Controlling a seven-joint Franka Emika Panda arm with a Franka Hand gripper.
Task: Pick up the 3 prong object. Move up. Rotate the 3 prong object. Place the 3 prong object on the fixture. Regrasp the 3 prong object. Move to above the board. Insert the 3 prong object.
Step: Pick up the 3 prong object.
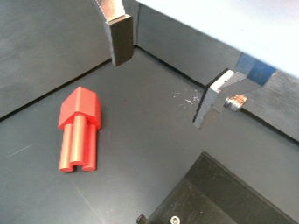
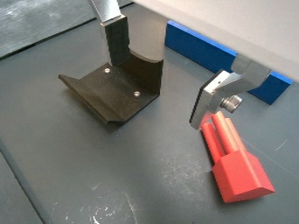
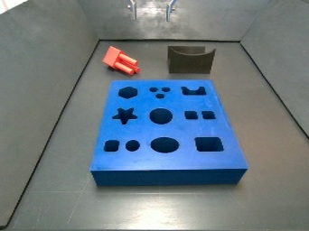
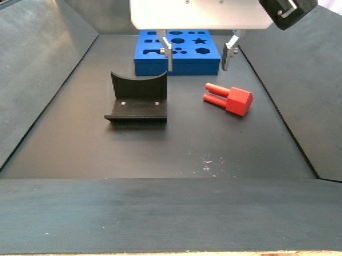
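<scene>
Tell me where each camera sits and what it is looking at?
Wrist view: on the arm, looking down past the open gripper at the 3 prong object.
Wrist view: looking down past the gripper at the fixture and the board.
Side view: beyond the board, facing the gripper.
Side view: opposite end, facing the gripper.
All four show the 3 prong object.

No text, label, brand or number is readable on anything in these views.

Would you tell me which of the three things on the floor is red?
The 3 prong object, lying below the open gripper; the board is blue, the fixture dark.
</scene>
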